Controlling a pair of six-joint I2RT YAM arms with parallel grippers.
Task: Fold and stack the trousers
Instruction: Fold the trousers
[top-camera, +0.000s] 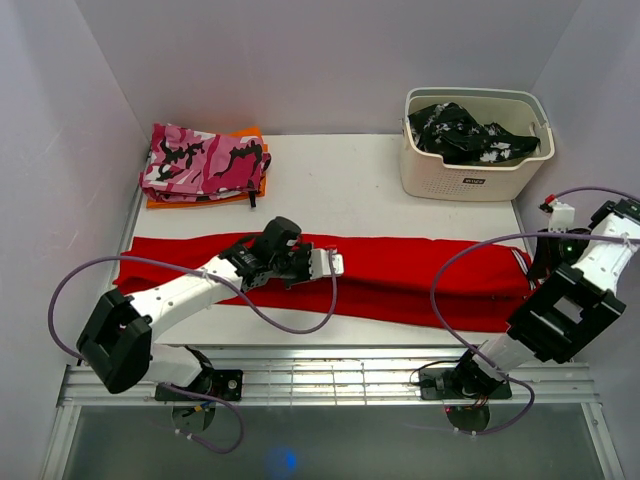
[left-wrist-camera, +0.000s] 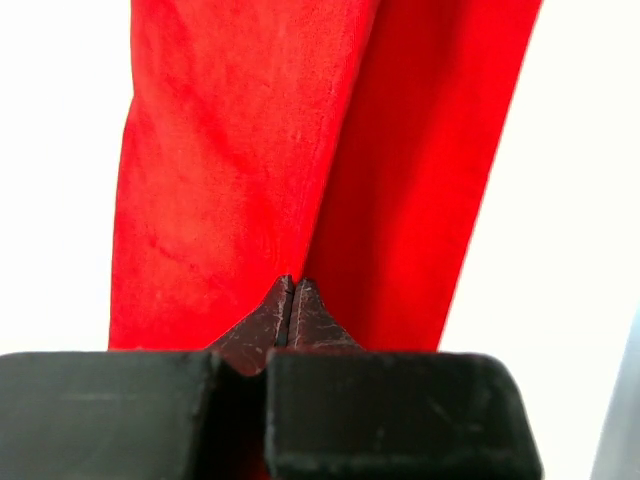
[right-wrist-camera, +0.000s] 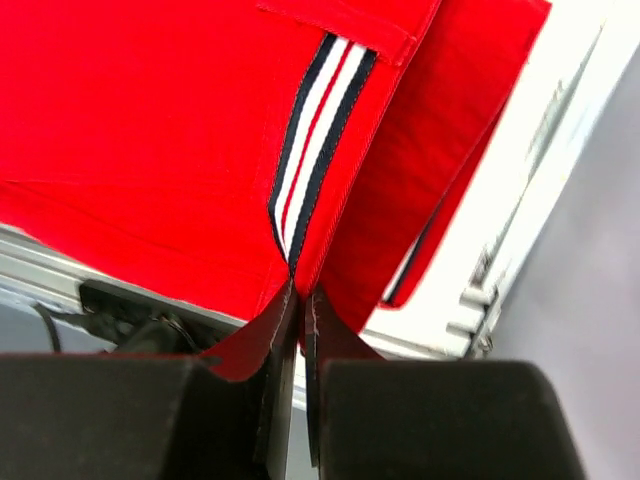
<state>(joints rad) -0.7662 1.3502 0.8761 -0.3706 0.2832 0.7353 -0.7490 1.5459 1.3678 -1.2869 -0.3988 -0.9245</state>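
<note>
The bright-red trousers (top-camera: 420, 280) lie stretched left to right across the table. Their end with the thin white stripes (right-wrist-camera: 315, 130) is at the right. My left gripper (top-camera: 335, 263) is over their middle. In the left wrist view its jaws (left-wrist-camera: 290, 285) are shut at a crease in the red cloth (left-wrist-camera: 230, 170), which runs straight away from the tips. My right gripper (top-camera: 535, 262) is at the trousers' right end. In the right wrist view it (right-wrist-camera: 300, 295) is shut on the red cloth just below the stripes, and cloth wraps over one finger.
A pink camouflage garment (top-camera: 205, 160) lies folded on an orange one at the back left. A white basket (top-camera: 470, 180) holding a black-and-white garment (top-camera: 470, 135) stands at the back right. Pale walls close in on the left, back and right. A metal rail runs along the near edge.
</note>
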